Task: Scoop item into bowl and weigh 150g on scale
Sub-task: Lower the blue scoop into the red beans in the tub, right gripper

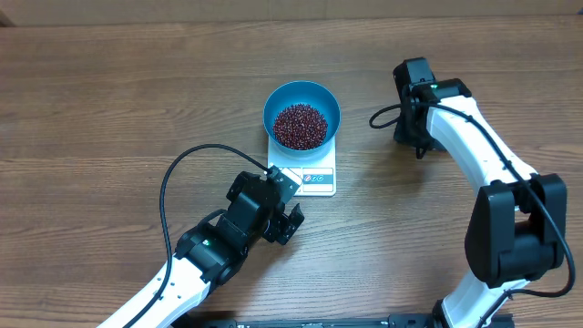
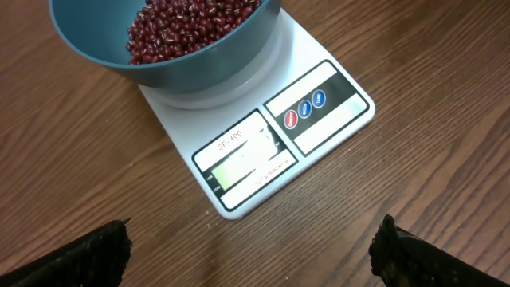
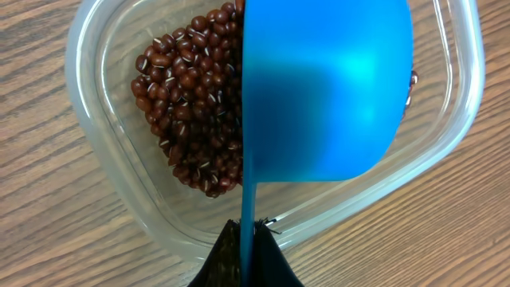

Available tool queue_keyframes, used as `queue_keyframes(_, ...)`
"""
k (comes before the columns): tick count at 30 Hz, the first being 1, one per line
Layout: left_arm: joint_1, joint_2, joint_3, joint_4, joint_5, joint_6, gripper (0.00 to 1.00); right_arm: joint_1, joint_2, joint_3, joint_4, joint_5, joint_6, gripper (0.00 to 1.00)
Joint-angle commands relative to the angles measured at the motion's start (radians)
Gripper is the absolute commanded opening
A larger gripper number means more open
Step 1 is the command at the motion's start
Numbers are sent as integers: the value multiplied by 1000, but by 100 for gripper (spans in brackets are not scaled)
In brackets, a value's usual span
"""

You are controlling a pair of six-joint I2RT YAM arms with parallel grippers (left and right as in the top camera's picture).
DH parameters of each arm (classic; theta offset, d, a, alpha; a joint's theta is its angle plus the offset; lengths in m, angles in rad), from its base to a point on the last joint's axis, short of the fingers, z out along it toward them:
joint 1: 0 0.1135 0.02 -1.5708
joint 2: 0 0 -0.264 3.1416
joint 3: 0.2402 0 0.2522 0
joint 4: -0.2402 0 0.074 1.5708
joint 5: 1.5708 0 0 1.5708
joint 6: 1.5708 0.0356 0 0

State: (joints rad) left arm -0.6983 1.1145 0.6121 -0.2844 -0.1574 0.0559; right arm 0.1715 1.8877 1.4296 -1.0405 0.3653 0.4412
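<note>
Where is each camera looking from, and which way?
Overhead: above table, straight down; left arm, right arm, bowl on scale.
Left wrist: low, facing scale and bowl; open left gripper, fingertips at bottom corners.
Right wrist: looks down on scoop over tub of beans; right gripper shut on scoop.
Shared: overhead and left wrist both show bowl, scale.

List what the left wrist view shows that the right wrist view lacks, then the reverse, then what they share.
Only left wrist: the scale with the bowl on it, and the left hand open. Only right wrist: a clear tub and a blue scoop in front of it, handle in the shut right hand. Both: red-brown beans and the wood table.
</note>
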Motion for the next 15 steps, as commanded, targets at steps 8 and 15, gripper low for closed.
queue_keyframes(8,4,-10,-7,1,0,11,99,3,-12,14,-20,-83,0,4)
queue_keyframes(15,4,-10,-7,1,0,11,99,2,-12,76,-20,-110,-3,4)
